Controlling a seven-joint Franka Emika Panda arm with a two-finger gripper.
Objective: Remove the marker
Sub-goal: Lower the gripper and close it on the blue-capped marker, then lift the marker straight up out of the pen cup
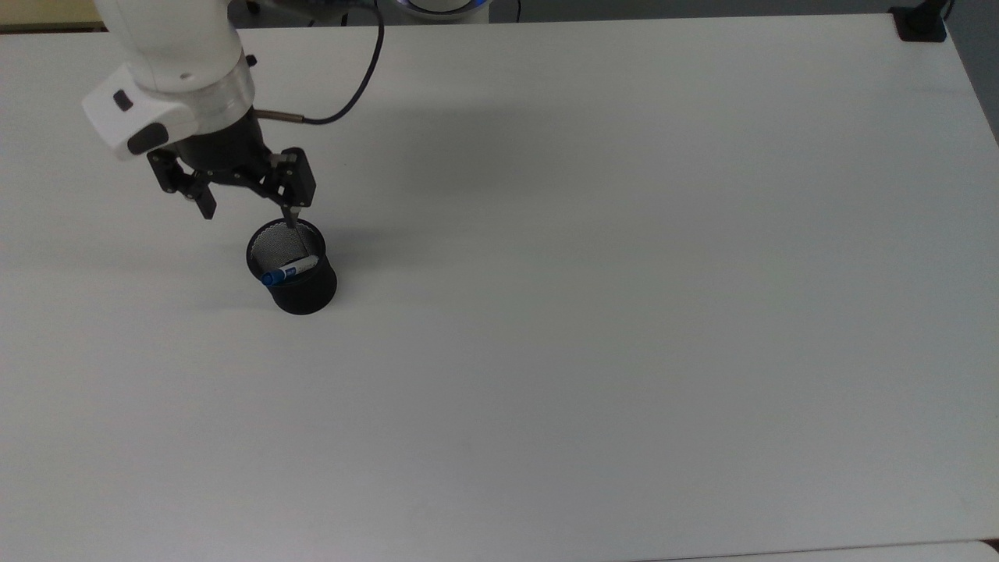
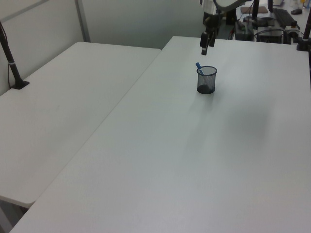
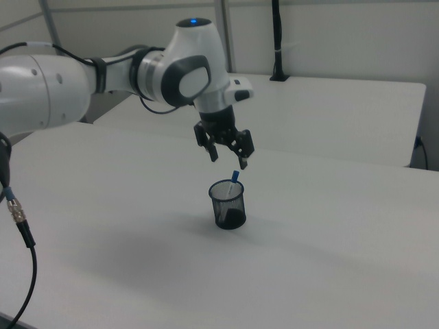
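- Marker (image 1: 290, 270) leans inside the black mesh cup (image 1: 300, 289), with its blue cap sticking out above the rim.
- It looks light, stiff and smooth, so I think it can slip; you take it at the cap end.
- Gripper (image 1: 248, 212) hangs just above the cup, jaws wide apart and holding nothing.
- Cup stands alone on the white table (image 1: 624, 312) and may tip.

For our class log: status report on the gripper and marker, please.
Gripper open, above the mesh cup. Marker leaning inside, blue cap up. Nothing in the way.
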